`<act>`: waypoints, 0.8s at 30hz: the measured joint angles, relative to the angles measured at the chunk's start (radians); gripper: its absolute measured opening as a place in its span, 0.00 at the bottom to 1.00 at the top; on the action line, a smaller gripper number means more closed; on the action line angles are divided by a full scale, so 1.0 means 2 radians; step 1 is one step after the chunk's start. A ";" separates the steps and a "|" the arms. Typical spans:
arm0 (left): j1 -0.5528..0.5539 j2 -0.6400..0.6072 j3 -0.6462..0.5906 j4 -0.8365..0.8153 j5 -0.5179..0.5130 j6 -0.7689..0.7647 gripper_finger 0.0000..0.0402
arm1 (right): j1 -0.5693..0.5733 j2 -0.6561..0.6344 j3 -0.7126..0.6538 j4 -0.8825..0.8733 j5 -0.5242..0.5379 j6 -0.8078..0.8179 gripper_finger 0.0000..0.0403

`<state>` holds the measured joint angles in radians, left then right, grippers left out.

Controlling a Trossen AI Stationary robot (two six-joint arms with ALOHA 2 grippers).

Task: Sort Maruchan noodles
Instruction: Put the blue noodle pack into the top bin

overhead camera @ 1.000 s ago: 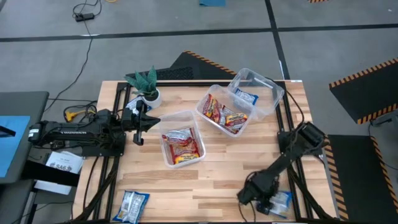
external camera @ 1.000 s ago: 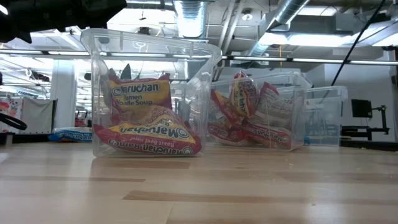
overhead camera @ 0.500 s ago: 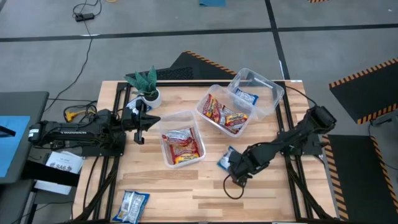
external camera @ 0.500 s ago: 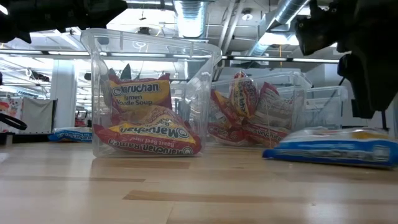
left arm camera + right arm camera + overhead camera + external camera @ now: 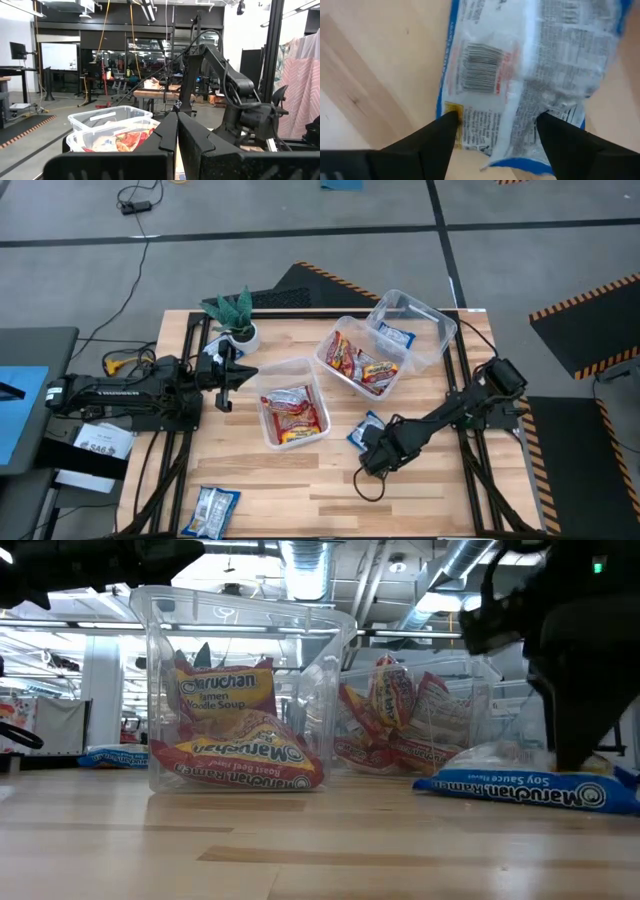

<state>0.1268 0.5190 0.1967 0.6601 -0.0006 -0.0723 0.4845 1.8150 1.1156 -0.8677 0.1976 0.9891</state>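
right gripper (image 5: 372, 457) over the front-right part of the wooden table (image 5: 300, 480), my fingers (image 5: 437, 137) spread wide to either side of a blue-and-white maruchan packet (image 5: 364, 430). the packet lies flat on the wood, printed back and barcode up in my wrist view; in the low view it reads "soy sauce". whether my pads touch its edges i cannot tell.

left gripper (image 5: 222, 376) parked at the table's left edge, beside the small potted plant (image 5: 233, 313), jaws pressed together with nothing between them.

clear tub, near-centre (image 5: 292, 378): holds red-orange-yellow packets (image 5: 292, 412). second clear tub (image 5: 335, 338), just right of it and farther back: holds red-and-silver packets (image 5: 360, 365). third clear tub (image 5: 425, 313), at the back right and touching the second: holds one blue-and-white packet (image 5: 395, 336).

one more blue-and-white packet (image 5: 211, 510) lies alone near the front-left corner, well apart from the tubs.

in the low view the near tub's packets show the words "maruchan ramen noodle soup" through the wall.
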 joint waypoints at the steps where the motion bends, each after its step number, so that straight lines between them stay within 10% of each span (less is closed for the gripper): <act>1: 0.000 0.000 0.000 0.000 0.000 0.000 0.00 | 0.001 0.007 -0.001 0.003 -0.001 0.000 0.73; 5: 0.000 0.000 0.000 -0.003 -0.003 0.000 0.00 | 0.010 0.016 0.004 -0.006 0.002 0.003 0.58; 11: 0.000 0.000 0.000 -0.002 -0.003 0.000 0.00 | 0.029 0.014 0.039 -0.083 -0.026 -0.023 0.07; 19: 0.000 0.000 0.000 -0.002 -0.003 0.000 0.00 | 0.055 -0.058 0.062 -0.045 -0.128 -0.122 0.02; 24: 0.000 0.000 0.000 -0.002 -0.003 -0.001 0.00 | 0.055 -0.148 0.064 -0.009 -0.095 -0.143 0.02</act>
<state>0.1265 0.5190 0.1967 0.6567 -0.0075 -0.0746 0.5940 1.5199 1.2427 -0.8861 0.0080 0.7026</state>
